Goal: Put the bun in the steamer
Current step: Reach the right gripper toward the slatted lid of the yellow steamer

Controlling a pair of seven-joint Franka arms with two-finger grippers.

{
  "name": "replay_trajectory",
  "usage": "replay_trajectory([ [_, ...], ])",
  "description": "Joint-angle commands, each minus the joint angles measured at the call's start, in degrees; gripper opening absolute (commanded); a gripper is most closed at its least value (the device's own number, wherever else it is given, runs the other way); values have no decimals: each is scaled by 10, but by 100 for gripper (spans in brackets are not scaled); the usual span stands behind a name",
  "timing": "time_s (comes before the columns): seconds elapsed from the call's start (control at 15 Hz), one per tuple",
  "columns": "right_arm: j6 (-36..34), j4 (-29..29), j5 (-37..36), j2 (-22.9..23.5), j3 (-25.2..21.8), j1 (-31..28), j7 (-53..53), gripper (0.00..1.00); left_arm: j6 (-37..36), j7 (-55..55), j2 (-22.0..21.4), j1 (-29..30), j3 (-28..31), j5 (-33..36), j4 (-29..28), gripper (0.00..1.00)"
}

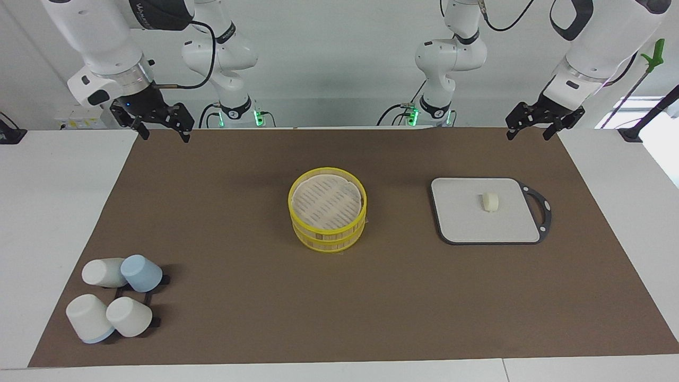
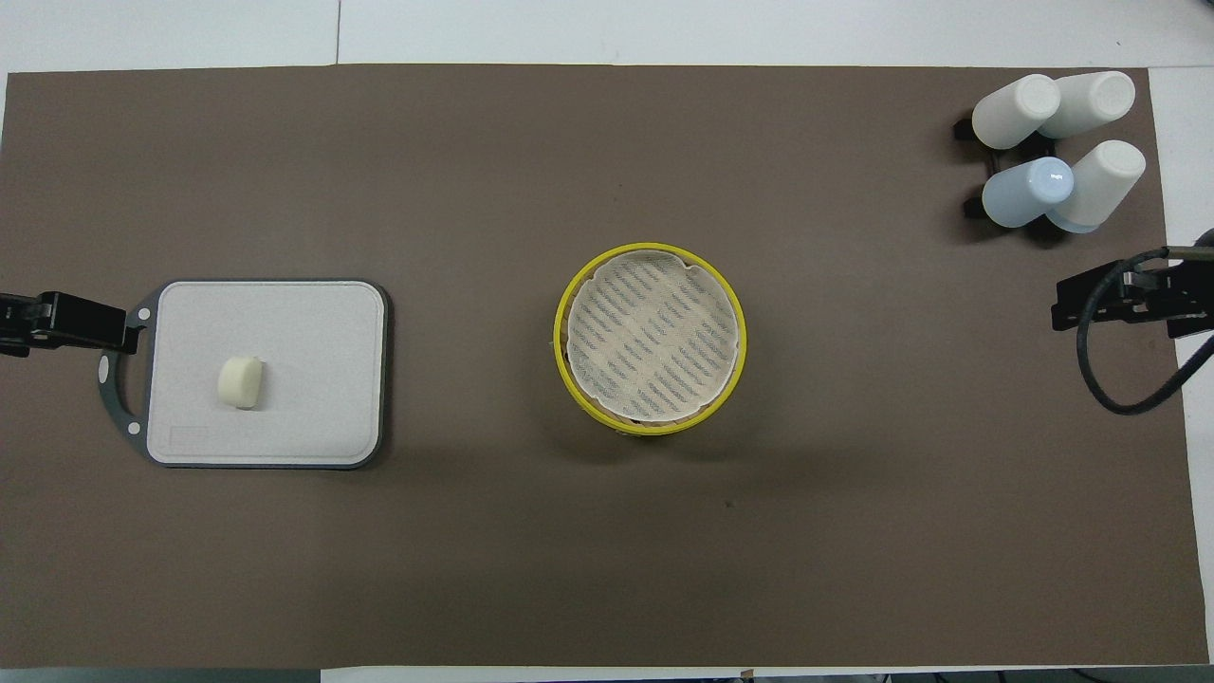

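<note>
Steamer (image 1: 328, 212): slatted, wood-like sides, glossy yellow rims. Board (image 1: 485, 223): matt grey. Cups (image 1: 114, 302): smooth plastic. Surface (image 1: 238, 185): matt brown.

Off toward my right gripper's end of the brown mat (image 1: 238, 297) I've got four tipped cups (image 1: 114, 302) clustered on a little black rack: three white, one blue. Toward my left gripper's end sits a grey cutting board (image 1: 467, 223), dark-rimmed, flat.

No readable text anywhere — lettering on right arm (image 1: 154, 13) housing cut off, illegible.
</note>
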Motion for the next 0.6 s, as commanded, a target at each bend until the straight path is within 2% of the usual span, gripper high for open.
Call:
replay_trajectory([
  [0.0,2,-3,10,-5,4,-7,-15,100,-2,0,-5,-2,3,1,0,100],
  [0.2,16,-1,15,-3,14,-1,-11,100,-2,0,-5,0,3,1,-2,100],
  [0.33,45,-1,59,-3,65,13,16,100,-1,0,-5,-1,3,1,-2,100],
  [0.4,75,1,60,4,92,37,72,100,-1,0,-5,0,3,1,-2,100],
  [0.53,123,10,58,43,96,128,192,100,-1,1,-6,1,4,1,-3,100],
])
